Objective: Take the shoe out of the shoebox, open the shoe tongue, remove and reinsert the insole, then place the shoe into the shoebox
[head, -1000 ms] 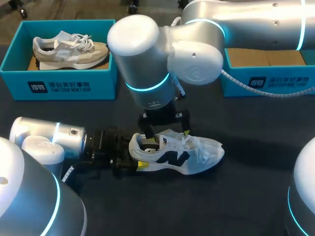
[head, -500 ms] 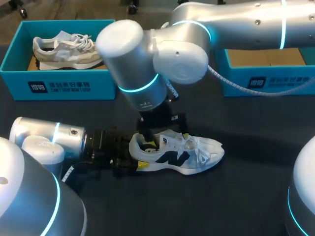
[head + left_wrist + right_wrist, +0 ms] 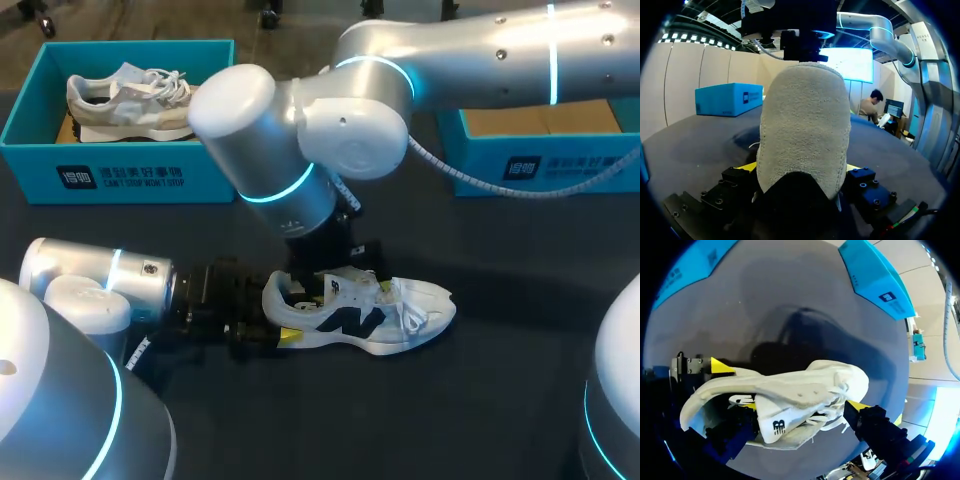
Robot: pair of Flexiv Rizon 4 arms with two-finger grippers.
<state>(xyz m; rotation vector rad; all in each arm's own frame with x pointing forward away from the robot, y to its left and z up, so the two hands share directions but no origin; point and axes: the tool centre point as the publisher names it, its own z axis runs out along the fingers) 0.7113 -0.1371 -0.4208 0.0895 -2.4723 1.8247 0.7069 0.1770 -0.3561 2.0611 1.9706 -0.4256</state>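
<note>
White mesh with a navy logo, the shoe (image 3: 365, 315) stands on its sole on the dark table (image 3: 500, 400), in front of the cardboard-lined teal shoebox (image 3: 540, 165). The left gripper (image 3: 800, 167) clamps its rounded, fuzzy suede heel. The right gripper (image 3: 805, 407) has sunk to the shoe's collar, fingers spread apart astride the padded tongue (image 3: 777, 422), so opening the tongue looks next.

My left arm (image 3: 95, 285) lies low in the frame's lower left, left pincer (image 3: 258, 332) clamped on the shoe (image 3: 360, 318) heel. My right arm (image 3: 470, 50) enters from upper right, wrist bent down, right pincer (image 3: 337, 277) spread wide.
</note>
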